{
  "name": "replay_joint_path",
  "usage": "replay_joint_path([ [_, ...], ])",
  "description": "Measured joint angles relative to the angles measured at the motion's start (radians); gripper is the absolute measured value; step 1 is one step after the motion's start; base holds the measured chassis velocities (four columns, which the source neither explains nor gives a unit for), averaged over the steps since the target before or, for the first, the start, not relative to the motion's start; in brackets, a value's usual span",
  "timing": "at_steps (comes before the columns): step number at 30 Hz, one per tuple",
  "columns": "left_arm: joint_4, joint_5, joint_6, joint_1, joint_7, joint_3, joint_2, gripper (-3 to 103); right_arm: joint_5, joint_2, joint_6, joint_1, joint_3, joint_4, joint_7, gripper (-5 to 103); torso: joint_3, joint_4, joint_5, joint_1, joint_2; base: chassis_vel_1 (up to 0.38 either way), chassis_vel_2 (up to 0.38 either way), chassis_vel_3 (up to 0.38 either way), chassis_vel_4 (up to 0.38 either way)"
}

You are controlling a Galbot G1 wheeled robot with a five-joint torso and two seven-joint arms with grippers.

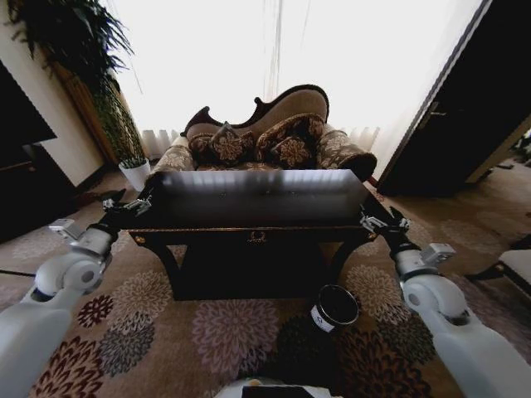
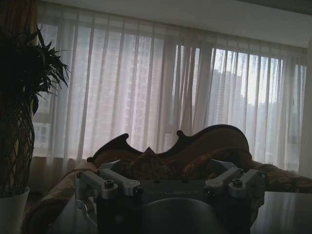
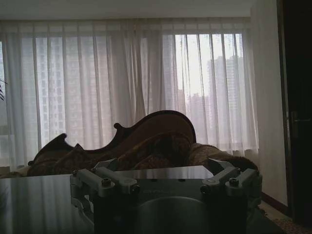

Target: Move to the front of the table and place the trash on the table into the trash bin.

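Head view: large glossy black wooden surface (image 1: pixel 261 199) with gold trim straight ahead, top glaring, trash not discernible. Small black cylindrical trash bin (image 1: pixel 333 308) with pale rim and white label on patterned floral carpet (image 1: pixel 166 327), near front right leg. Left gripper (image 1: pixel 124 205) at left corner, right gripper (image 1: pixel 383 222) at right corner.

Left wrist view: fingers (image 2: pixel 105 184) spread wide, holding nothing; carved patterned sofa (image 2: pixel 195 151) beyond.

Right wrist view: fingers (image 3: pixel 102 183) spread wide, holding nothing, above dark surface.
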Motion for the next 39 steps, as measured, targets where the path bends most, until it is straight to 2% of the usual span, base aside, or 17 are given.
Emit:
replay_joint_path([
  [39,0.000,0.000,0.000,0.000,0.000,0.000,0.000,100,0.006,0.006,0.006,-0.009,0.025,-0.011,-0.005,100,0.000,0.0001,0.0000,0.000,0.000,0.085,-0.085,-0.078,0.086],
])
